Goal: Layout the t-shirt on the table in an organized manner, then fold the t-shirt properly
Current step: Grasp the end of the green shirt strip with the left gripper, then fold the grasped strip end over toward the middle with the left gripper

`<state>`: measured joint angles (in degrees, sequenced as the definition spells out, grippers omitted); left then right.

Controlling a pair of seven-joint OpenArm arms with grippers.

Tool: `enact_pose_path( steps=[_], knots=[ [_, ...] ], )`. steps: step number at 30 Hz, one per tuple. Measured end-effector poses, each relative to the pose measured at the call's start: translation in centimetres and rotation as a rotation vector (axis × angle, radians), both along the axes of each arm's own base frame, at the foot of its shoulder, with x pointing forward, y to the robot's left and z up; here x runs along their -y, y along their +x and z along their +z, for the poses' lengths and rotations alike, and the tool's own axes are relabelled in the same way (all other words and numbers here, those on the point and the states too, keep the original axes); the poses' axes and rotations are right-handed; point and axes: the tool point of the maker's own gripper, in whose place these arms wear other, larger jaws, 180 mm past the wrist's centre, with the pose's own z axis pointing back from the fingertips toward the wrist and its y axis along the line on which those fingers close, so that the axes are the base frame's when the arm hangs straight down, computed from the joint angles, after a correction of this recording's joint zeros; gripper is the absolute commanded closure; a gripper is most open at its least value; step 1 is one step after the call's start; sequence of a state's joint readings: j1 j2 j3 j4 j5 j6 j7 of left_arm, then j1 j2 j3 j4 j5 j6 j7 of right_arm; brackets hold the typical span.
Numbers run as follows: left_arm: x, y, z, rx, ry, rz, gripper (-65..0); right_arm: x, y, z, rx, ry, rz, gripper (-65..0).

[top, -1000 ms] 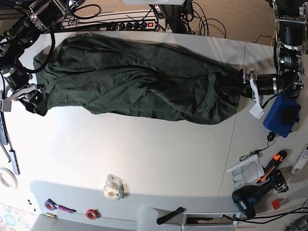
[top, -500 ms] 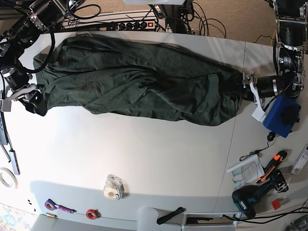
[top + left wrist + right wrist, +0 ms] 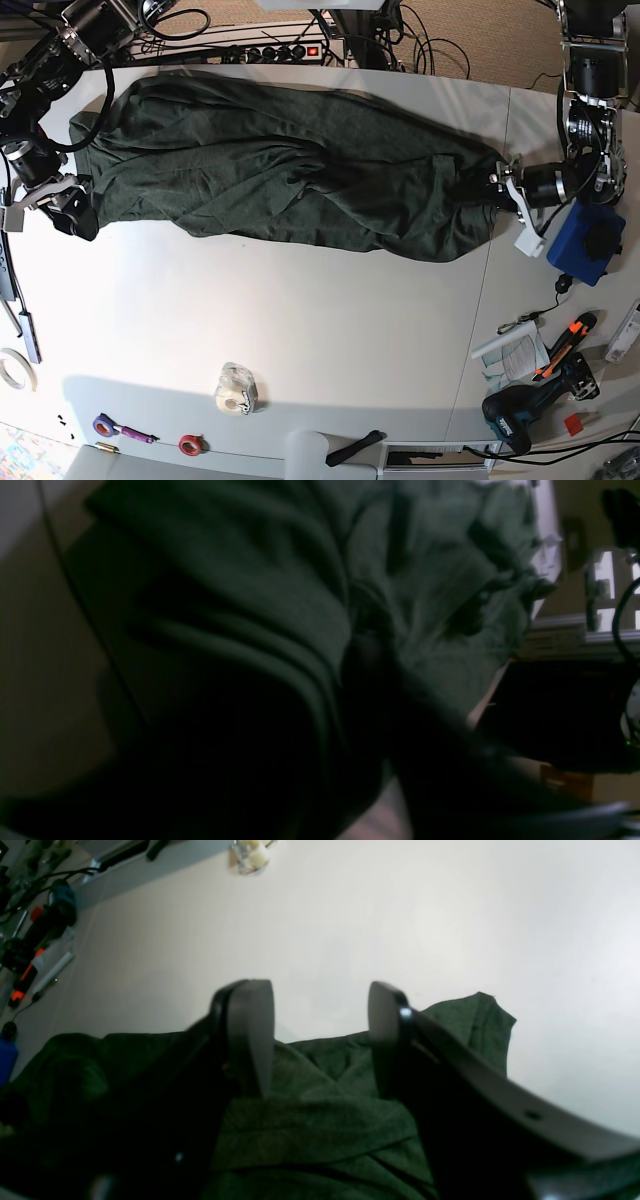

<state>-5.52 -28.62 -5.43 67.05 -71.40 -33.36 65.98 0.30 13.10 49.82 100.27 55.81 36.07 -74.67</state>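
Note:
The dark green t-shirt (image 3: 280,170) lies rumpled and stretched left to right across the back half of the white table (image 3: 300,320). My left gripper (image 3: 497,186) is at the shirt's right end, and the fabric gathers into a pinch at its jaws. In the left wrist view, folds of the t-shirt (image 3: 440,545) fill the frame around a dark finger (image 3: 367,655). My right gripper (image 3: 75,208) sits at the shirt's left end. Seen from the right wrist, the right gripper (image 3: 316,990) has its fingers wide apart over the t-shirt (image 3: 310,1120), with bare table (image 3: 400,915) beyond.
A blue box (image 3: 585,240) sits just right of the left gripper. A drill (image 3: 520,415), an orange cutter (image 3: 565,345) and papers (image 3: 510,355) lie at the front right. A clear tape roll (image 3: 235,390) and small tape rolls (image 3: 105,425) sit near the front edge.
The left gripper is still at the shirt's right end and is closing on the fabric there. The right arm has not moved.

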Motion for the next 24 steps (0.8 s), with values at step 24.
enact_pose_path(
  steps=[24],
  knots=[
    [10.7, -0.1, 7.9, 0.24, -0.317, -0.208, 0.0, 2.2, -0.5, -1.5, -0.082, -0.111, -0.085, -29.6]
  ],
)
